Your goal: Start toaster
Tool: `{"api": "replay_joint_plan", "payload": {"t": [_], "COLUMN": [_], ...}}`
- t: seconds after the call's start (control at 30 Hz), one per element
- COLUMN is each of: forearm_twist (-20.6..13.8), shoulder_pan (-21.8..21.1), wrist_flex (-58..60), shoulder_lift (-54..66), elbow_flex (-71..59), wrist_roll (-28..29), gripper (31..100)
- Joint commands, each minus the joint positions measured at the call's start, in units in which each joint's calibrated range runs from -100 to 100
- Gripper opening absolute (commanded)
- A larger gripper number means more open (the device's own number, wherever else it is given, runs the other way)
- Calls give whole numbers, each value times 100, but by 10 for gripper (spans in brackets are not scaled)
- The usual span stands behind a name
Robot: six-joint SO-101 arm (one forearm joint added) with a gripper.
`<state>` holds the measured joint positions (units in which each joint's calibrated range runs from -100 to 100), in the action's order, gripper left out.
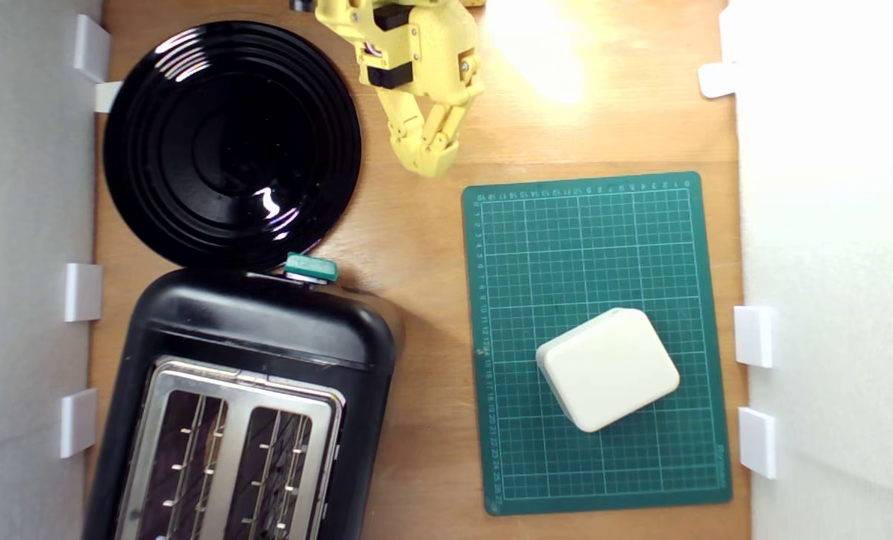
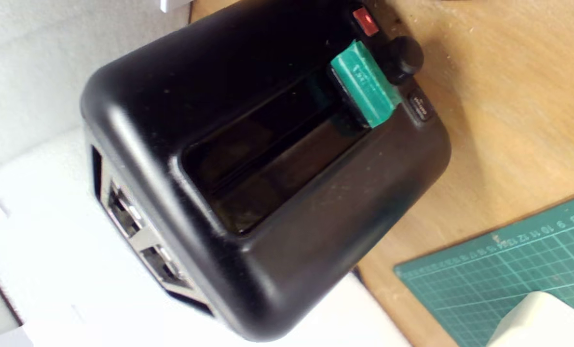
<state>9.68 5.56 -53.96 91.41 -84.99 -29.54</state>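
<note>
The glossy black toaster (image 1: 266, 330) stands at the exterior view's lower left, its silver top plate (image 1: 229, 382) and two slots facing up. Its teal-green lever (image 1: 310, 267) sticks out of the end face toward the arm. In the wrist view the toaster (image 2: 277, 231) fills the frame, and the lever (image 2: 364, 89) sits at the end of its slot nearer the toaster's base, beside a black knob (image 2: 403, 55) and a red button (image 2: 365, 21). My yellow gripper (image 1: 430, 161) hangs shut and empty over bare wood, well apart from the lever, toward the exterior view's upper right of it.
A round black ridged plate (image 1: 233, 142) lies just beyond the toaster, to the exterior view's left of the gripper. A green cutting mat (image 1: 536, 247) with a cream rounded block (image 1: 608, 367) lies at the right. White walls with clips (image 1: 82, 292) border both sides.
</note>
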Motion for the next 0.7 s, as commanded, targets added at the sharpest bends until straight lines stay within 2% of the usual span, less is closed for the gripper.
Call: {"api": "replay_joint_plan", "payload": {"t": [0.0, 0.33, 0.53, 0.67], "forearm_twist": [-2, -58, -639, -818], "shoulder_pan": [8, 79, 63, 39], "wrist_flex": [201, 244, 201, 175], "shoulder_lift": [709, 809, 809, 809], "elbow_flex": [-656, -1383, -1438, -1465], "wrist_roll": [-78, -42, 126, 221], "gripper": [314, 314, 316, 316]}}
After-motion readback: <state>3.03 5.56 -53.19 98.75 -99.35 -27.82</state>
